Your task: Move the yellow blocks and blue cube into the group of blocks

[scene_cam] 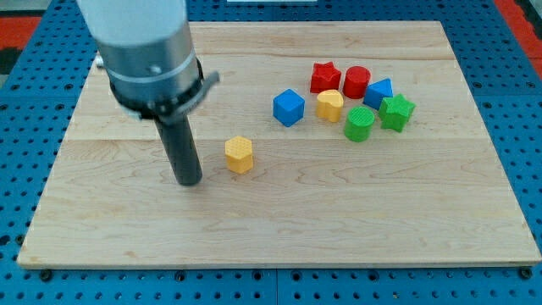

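My tip rests on the board, a short way to the view's left of a yellow hexagonal block, not touching it. A blue cube stands further right and higher up. Just right of it is a second yellow block, at the left edge of a cluster: a red star, a red cylinder, a blue triangular block, a green cylinder and a green star.
The wooden board lies on a blue pegboard table. The arm's grey body rises over the board's upper left.
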